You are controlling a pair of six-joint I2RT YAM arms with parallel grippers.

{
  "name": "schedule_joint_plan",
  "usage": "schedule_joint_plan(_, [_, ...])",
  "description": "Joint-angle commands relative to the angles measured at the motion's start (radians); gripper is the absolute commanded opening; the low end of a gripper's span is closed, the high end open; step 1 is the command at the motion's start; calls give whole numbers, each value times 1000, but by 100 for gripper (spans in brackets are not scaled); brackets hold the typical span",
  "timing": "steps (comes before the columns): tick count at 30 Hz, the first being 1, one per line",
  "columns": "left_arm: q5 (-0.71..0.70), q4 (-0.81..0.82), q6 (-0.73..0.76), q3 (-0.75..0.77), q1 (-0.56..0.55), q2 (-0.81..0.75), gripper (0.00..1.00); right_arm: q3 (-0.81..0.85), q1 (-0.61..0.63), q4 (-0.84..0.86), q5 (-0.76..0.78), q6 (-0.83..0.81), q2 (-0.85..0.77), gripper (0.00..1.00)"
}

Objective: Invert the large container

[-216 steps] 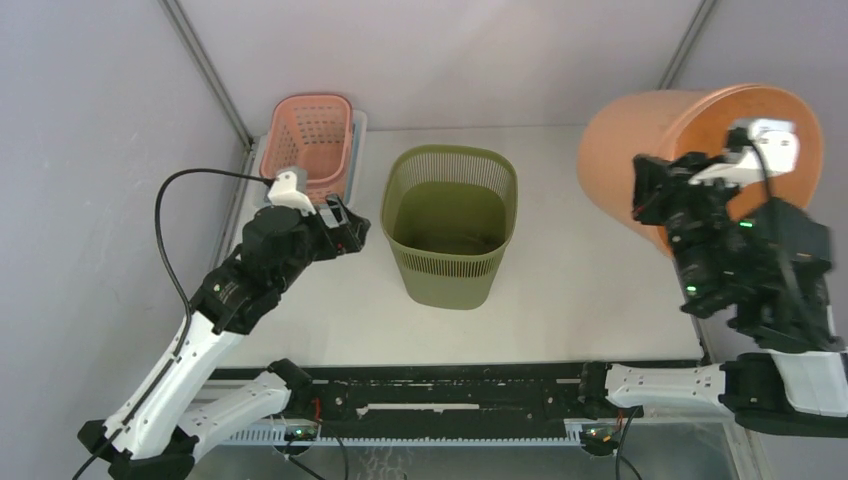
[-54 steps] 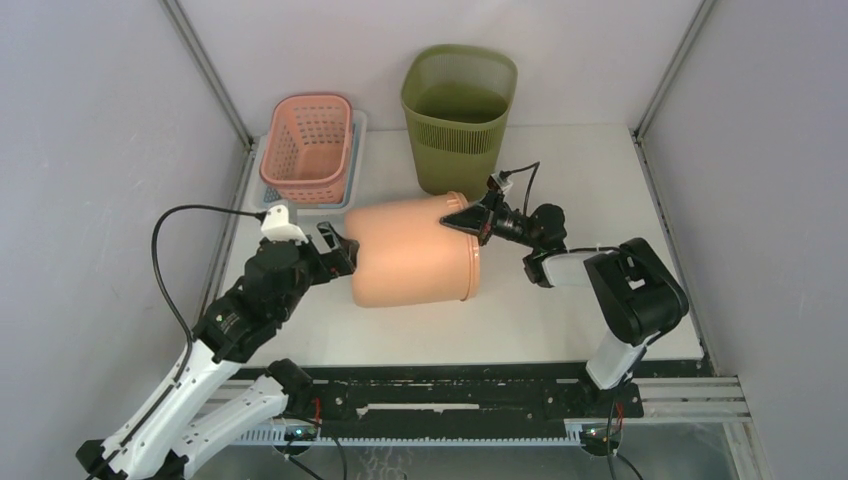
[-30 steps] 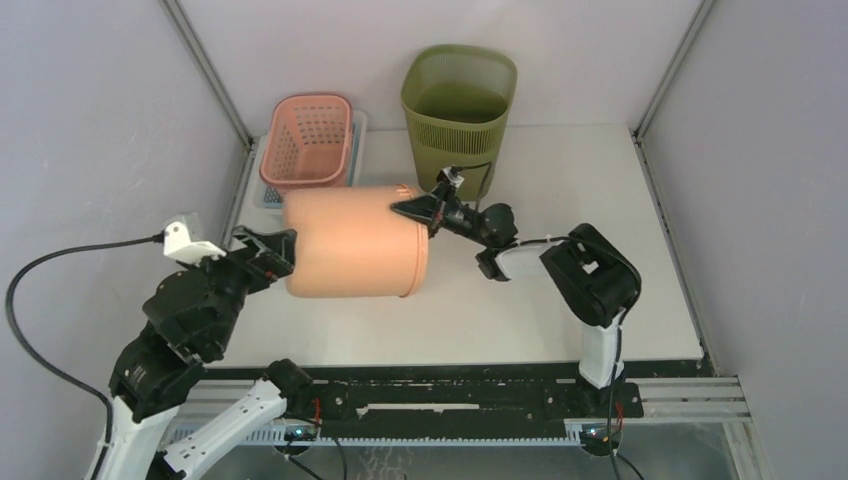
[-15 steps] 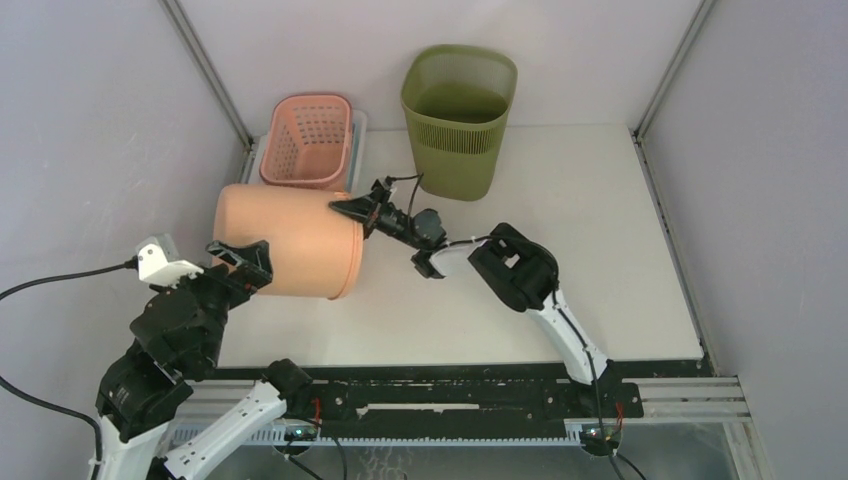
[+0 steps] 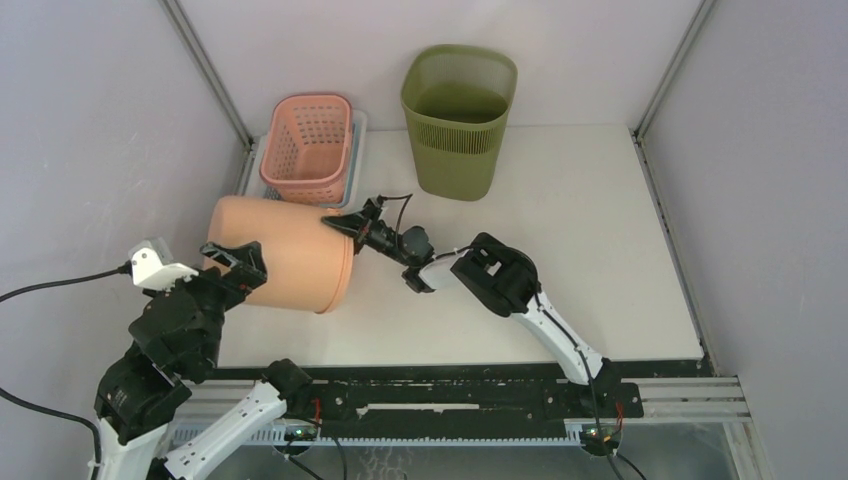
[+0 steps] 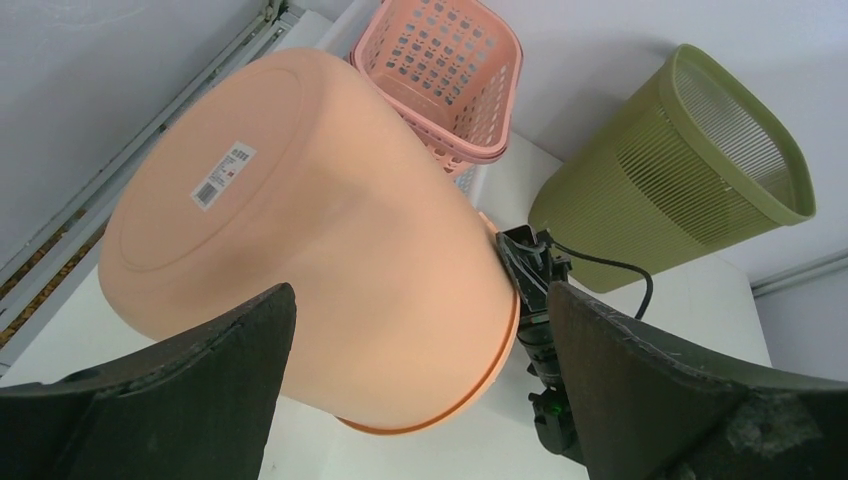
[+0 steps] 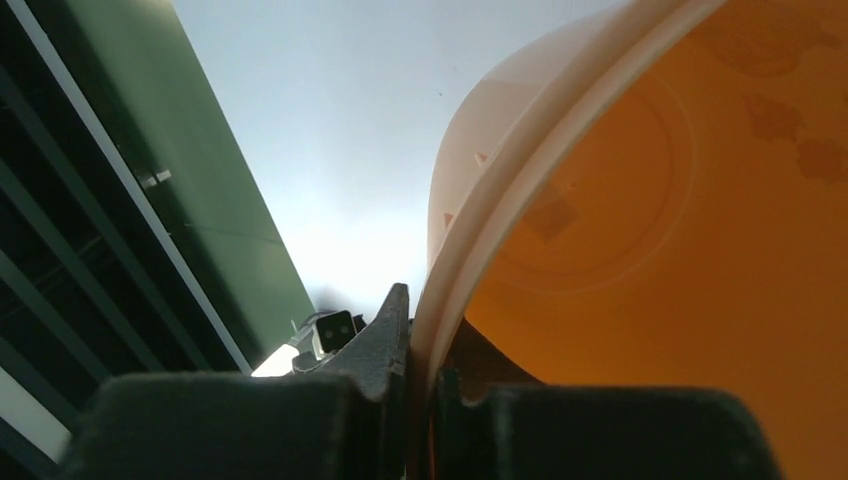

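Note:
The large orange container [image 5: 285,255] lies tilted on its side at the table's left, base toward the left arm, mouth to the right. My right gripper [image 5: 343,222] is shut on its rim; the rim [image 7: 470,270] runs between the fingers in the right wrist view. In the left wrist view the container's base [image 6: 215,200] carries a white label and faces the camera. My left gripper [image 5: 240,262] is open, its fingers wide apart close to the container's base, and holds nothing.
A green slatted bin [image 5: 458,108] stands upright at the back centre. A pink perforated basket [image 5: 308,145] sits at the back left, just behind the container. Grey walls and frame posts close in the left and right sides.
The right gripper has carried the container further left and down toward the table by its rim. The left arm has stayed by the base, fingers open.

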Motion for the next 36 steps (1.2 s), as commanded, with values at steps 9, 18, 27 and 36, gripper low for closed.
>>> schedule_joint_plan(9, [-19, 44, 4, -29, 5, 1, 100, -235, -49, 73, -52, -59, -93, 39])
schedule_joint_plan(18, [-2, 71, 5, -45, 5, 16, 100, -533, -139, 67, -123, -163, -222, 52])
schedule_joint_plan(27, [73, 94, 29, -54, 5, 135, 100, -770, -254, -75, -234, -310, -368, 73])
schedule_joint_plan(36, [143, 167, 31, -103, 13, 207, 100, -930, -396, -631, -250, -663, -672, 76])
